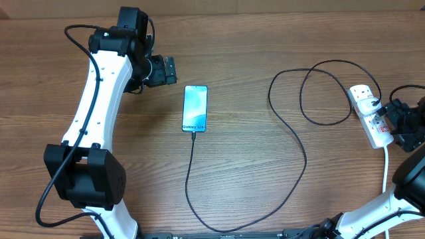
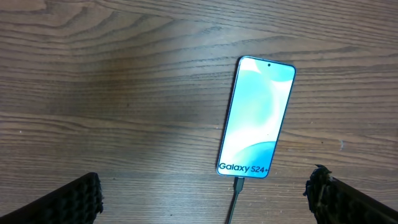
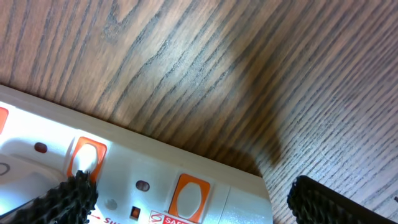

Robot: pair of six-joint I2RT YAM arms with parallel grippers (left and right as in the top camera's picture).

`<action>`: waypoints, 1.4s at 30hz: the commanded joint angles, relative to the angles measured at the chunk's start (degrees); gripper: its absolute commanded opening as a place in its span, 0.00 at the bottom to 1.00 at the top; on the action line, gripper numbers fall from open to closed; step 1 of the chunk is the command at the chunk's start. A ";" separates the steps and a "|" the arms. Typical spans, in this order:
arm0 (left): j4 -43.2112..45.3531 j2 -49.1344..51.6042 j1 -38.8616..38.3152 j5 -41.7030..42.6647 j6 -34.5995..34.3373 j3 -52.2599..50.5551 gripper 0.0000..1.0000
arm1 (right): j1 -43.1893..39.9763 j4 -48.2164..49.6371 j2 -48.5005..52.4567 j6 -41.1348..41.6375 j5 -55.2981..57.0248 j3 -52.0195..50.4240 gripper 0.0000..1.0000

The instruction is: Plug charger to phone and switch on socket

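We judge the plugging-in done and the switch to be the step in hand. The charger cable (image 1: 188,166) meets the bottom edge of the Galaxy phone (image 1: 195,108), which lies screen-up near the centre of the wooden surface (image 1: 265,40). From there the cable loops down and around to the white power strip (image 1: 369,118) at the right edge of the frame, where its white charger plug (image 1: 376,106) seems seated. The left fingers (image 2: 78,198) are spread wide, grasping nothing, hovering to the upper left of the phone. The right fingers (image 3: 65,198) are likewise released and empty, one tip over the strip right by an orange rocker switch (image 3: 86,155), the other over bare wood. To do this well we would first pick the switch belonging to the occupied outlet, which the wrist view does not show. Then we would press straight down with a single fingertip, gently enough that the strip neither slides nor tips.
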 commanded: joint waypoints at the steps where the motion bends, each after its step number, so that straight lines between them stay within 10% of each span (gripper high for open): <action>1: -0.11 -0.90 0.24 -0.57 -0.02 0.37 1.00 | 0.24 1.42 -0.90 -1.03 -2.08 -0.94 1.00; 42: -0.13 -0.90 0.24 -0.57 -0.02 0.39 1.00 | -0.72 3.74 -1.31 -3.10 -3.50 -1.20 1.00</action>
